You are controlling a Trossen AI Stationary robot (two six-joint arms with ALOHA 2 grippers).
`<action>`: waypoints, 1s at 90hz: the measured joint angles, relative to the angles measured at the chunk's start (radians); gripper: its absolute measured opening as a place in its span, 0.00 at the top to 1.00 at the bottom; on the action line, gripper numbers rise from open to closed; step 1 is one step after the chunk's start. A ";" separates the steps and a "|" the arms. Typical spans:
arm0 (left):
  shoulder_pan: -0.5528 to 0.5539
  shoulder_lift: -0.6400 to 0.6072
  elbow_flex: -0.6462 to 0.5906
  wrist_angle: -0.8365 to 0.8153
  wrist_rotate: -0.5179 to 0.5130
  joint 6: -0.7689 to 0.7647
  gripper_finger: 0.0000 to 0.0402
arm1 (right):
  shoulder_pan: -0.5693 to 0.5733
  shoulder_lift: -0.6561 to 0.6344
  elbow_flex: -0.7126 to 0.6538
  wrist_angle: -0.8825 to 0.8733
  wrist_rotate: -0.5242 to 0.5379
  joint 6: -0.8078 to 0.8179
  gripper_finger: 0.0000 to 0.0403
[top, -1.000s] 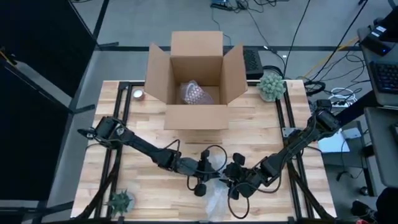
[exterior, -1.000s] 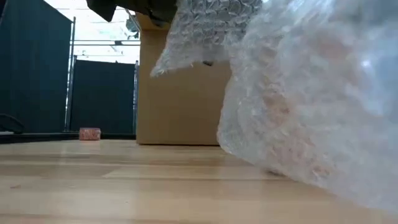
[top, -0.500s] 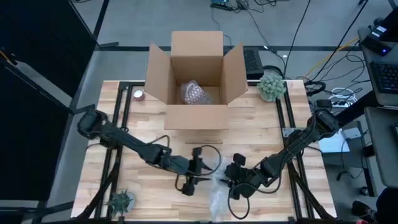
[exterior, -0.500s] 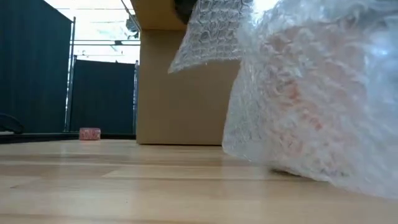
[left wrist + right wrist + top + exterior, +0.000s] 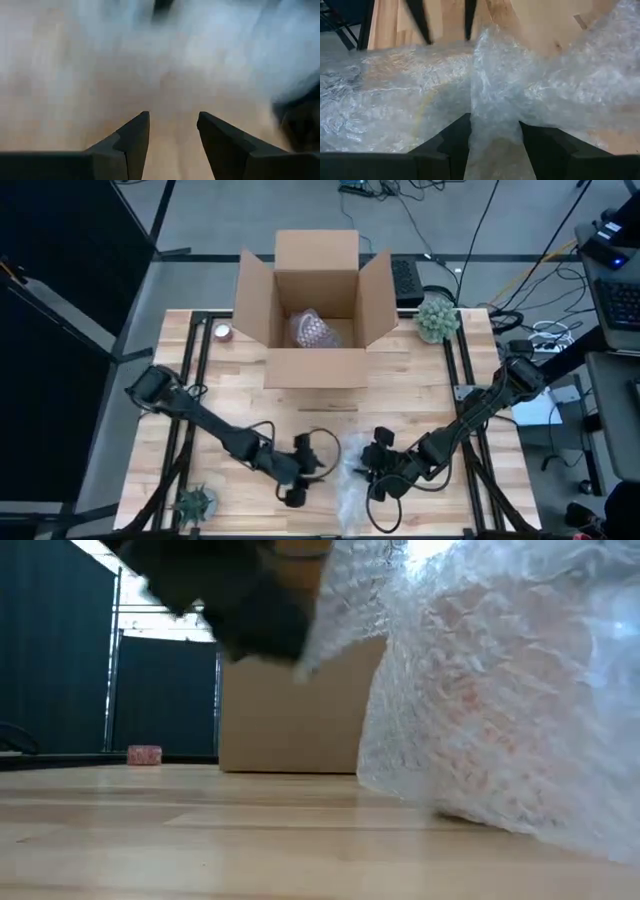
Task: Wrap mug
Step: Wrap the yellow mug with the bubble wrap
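Note:
A bundle of clear bubble wrap (image 5: 350,495) lies near the table's front edge and fills the right of the low view (image 5: 500,710). A reddish tint shows through it, but the mug itself is hidden. My right gripper (image 5: 372,478) stands at the bundle's right side, shut on the wrap. A flap of wrap (image 5: 345,600) stands up above the bundle. To the left of the wrap, my left gripper (image 5: 297,485) is open with nothing between its fingers (image 5: 173,125). My right gripper pinches a bunched fold of the bubble wrap (image 5: 495,125) between its two fingers, several layers gathered into a narrow waist. It comes at the bundle from the table's right side. The rest of the wrap spreads out beyond the fingers and rests on the table.
An open cardboard box (image 5: 315,365) stands at the table's far middle with a bubble-wrapped thing (image 5: 315,330) inside. A small round object (image 5: 222,332) sits left of the box. Small plants stand at the far right (image 5: 437,318) and the near left (image 5: 195,505).
My left gripper has drawn away from the bubble wrap, toward the table's left and near edges, and now shows as a dark blur in the low view. The wrap bundle and my right gripper have stayed nearly where they were.

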 joint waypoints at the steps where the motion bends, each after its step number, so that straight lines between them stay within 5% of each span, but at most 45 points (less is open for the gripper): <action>1: 0.001 0.004 0.008 0.010 0.000 0.019 0.60 | 0.000 0.000 0.000 0.000 0.000 0.000 0.61; 24: 0.039 0.074 0.179 0.010 0.004 0.219 0.60 | 0.000 0.000 0.000 0.008 -0.002 0.001 0.61; 46: 0.083 0.182 0.217 0.020 0.076 0.179 0.60 | 0.001 0.000 -0.001 0.000 -0.001 -0.008 0.61; 90: 0.084 0.193 0.216 0.003 0.081 0.141 0.60 | -0.001 -0.005 0.045 -0.051 -0.065 -0.046 0.61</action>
